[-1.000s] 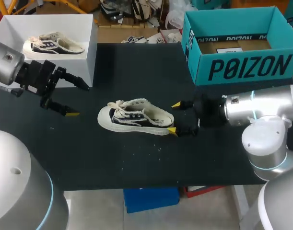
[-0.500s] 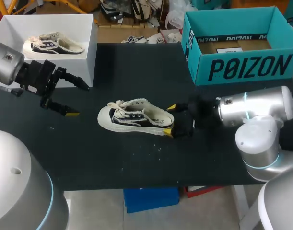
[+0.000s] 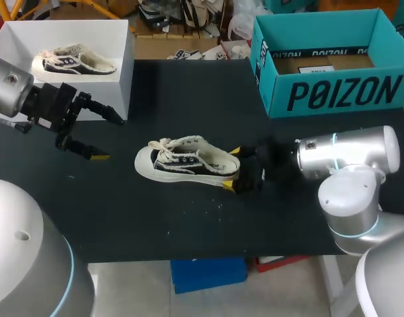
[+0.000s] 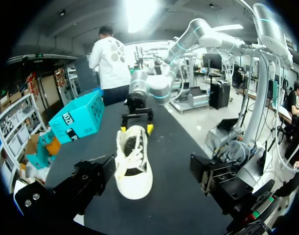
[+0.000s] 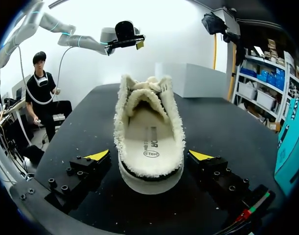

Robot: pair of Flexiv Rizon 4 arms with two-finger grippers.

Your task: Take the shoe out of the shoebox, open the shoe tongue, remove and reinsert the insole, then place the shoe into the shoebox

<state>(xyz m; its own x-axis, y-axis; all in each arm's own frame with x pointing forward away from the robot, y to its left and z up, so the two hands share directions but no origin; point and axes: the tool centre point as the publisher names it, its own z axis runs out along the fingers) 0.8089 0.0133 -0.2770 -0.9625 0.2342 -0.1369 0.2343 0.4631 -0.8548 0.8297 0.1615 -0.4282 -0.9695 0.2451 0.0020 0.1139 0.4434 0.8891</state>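
The navy canvas shoe with cream fleece lining (image 3: 187,162) lies on the black table (image 3: 188,224), heel toward 3 o'clock. The right gripper (image 3: 233,168) straddles the heel, jaws apart, apparently to steady it. The left gripper (image 3: 106,137) hovers at 9 o'clock, jaws apart.

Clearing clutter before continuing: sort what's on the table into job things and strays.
Job: shoe, its insole, right gripper open around the heel, white box (likely the shoebox).
Strays: teal box, second shoe in the white box.

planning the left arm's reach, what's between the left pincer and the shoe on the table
Nothing but bare table between the left pincer and the shoe, seen in the head view.
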